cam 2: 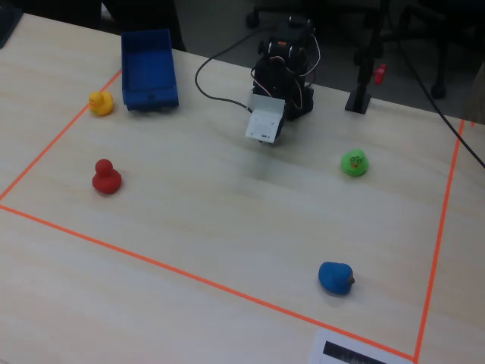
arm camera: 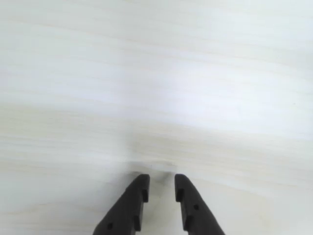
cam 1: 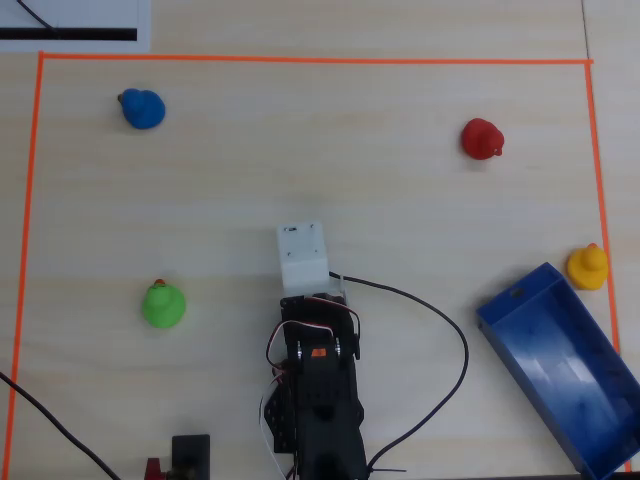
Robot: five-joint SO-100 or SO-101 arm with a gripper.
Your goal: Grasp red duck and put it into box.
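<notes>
1. The hand (arm camera: 161,182) hangs over bare bench (arm camera: 156,88), fingers a narrow gap apart, holding nothing.
2. The red duck (cam 1: 482,139) stands upper right in the overhead view, well apart from the arm (cam 1: 315,400).
3. The box (cam 1: 560,365) lies lower right, a yellow duck (cam 1: 587,266) just beside its end.

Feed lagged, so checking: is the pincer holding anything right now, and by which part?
Nothing is held. The pincer shows only bare table between its tips in the wrist view, and the red duck sits alone, far from the arm.
</notes>
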